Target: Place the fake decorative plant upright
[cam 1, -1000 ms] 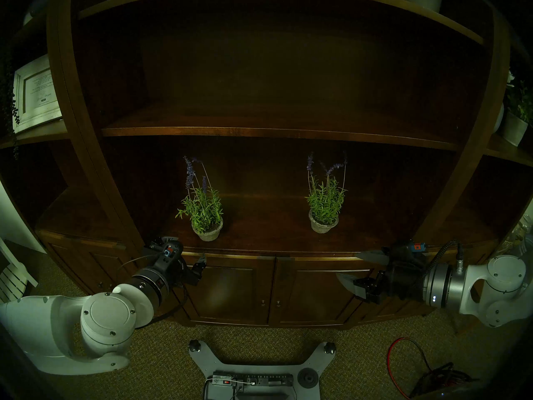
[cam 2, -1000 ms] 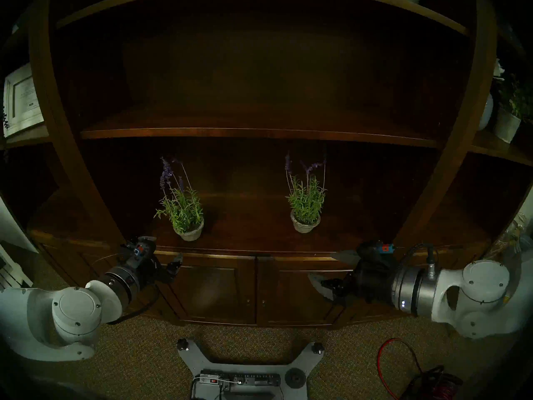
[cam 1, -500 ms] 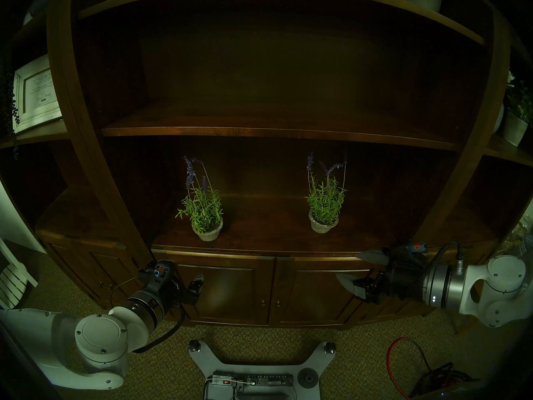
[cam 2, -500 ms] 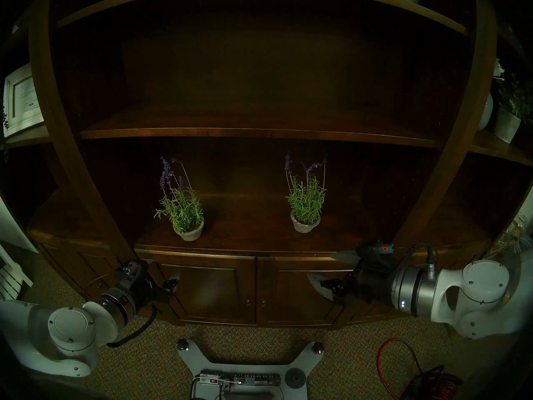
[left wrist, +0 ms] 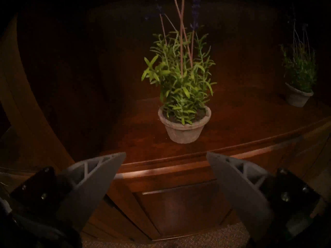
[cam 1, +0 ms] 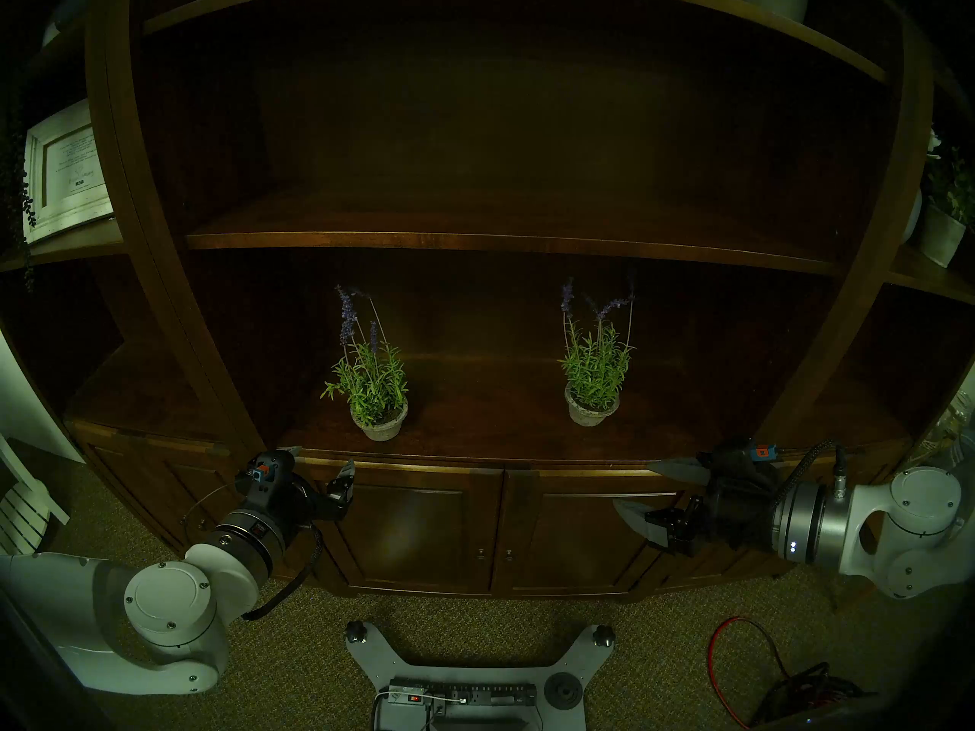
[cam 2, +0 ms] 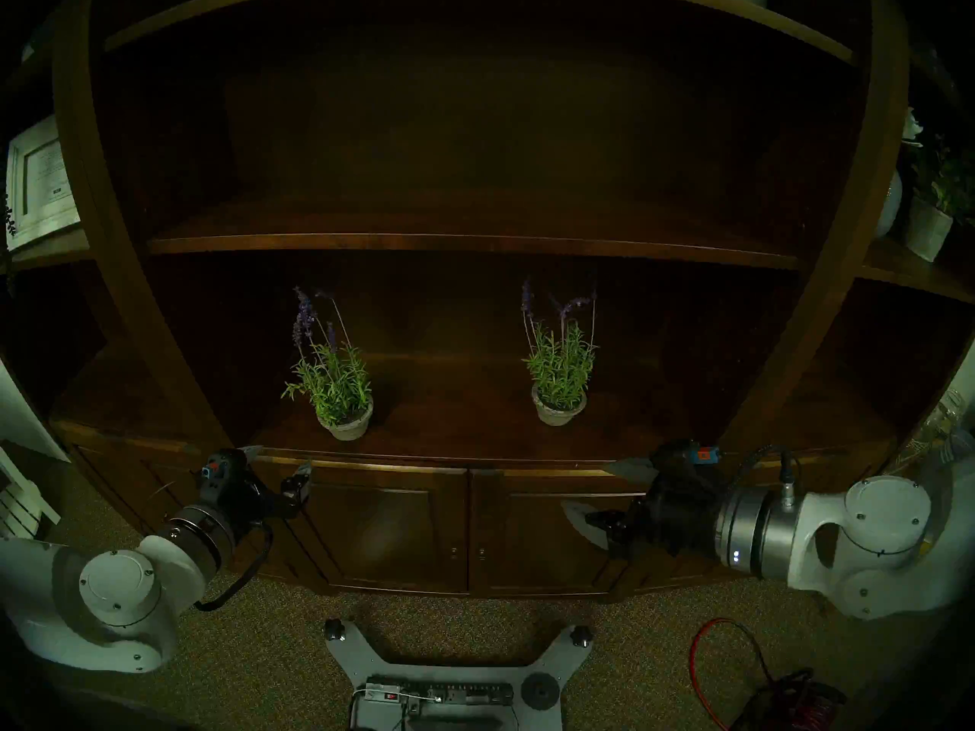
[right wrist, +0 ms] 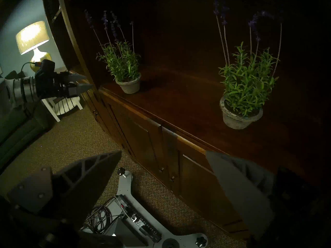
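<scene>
Standing on the broad lower shelf of a dark, glossy wooden cabinet: two small artificial lavender plants, both upright, well apart. Left plant: round, tapered pot of rough grey stone-like finish, rim slightly flared, seated flat near the shelf's front edge; dense tuft of narrow bright-green leaves; thin pale stalks rising to purple flower spikes. Its long axis runs close to vertical, the stalks leaning a little toward the left. Right plant: matching pot and foliage, set slightly farther back, stalks fanning straight up. Left gripper: two grey, pointed, ribbed plastic fingers on a black body, jaws spread wide with nothing between them, held just below and in front of the shelf edge, aimed toward the left plant and clear of it. Right gripper: same build, jaws likewise wide apart and empty, level with the cabinet doors at the right, well away from either pot. Below: panelled doors with small knobs, speckled olive carpet, grey metal robot base, red cable. Side shelves hold a white-framed print and what appears, in the dim edge, to be another potted plant.
</scene>
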`<state>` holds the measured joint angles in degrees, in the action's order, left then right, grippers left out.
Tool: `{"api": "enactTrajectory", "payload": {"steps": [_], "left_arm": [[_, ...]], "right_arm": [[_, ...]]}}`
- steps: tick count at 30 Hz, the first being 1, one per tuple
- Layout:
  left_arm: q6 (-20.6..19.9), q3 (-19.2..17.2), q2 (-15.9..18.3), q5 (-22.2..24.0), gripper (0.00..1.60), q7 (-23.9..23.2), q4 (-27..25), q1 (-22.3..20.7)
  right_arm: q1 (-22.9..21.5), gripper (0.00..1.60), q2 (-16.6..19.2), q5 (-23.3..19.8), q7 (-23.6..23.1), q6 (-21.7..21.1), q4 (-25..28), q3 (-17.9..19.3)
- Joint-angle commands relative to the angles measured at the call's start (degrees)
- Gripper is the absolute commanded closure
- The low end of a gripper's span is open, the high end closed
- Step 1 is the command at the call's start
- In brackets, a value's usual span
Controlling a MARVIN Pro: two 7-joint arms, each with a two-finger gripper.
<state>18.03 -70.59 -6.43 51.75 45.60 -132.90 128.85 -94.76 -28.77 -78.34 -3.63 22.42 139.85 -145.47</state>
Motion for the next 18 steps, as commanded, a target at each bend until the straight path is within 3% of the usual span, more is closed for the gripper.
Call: {"api": "enactTrajectory", "payload": {"steps": [1, 18], "left_arm": [[6.3, -1.4, 0.4, -0.4, 0.00, -1.6, 0.3, 1.2], [17.0, -1.9, 0.6, -1.5, 0.00, -5.8, 3.4, 5.1]], "right_arm": [[-0.5, 0.00, 0.1, 0.0, -0.1, 0.4, 0.1, 0.5], [-0.6, 0.00, 0.2, 0.1, -0.1, 0.4, 0.1, 0.5]]}}
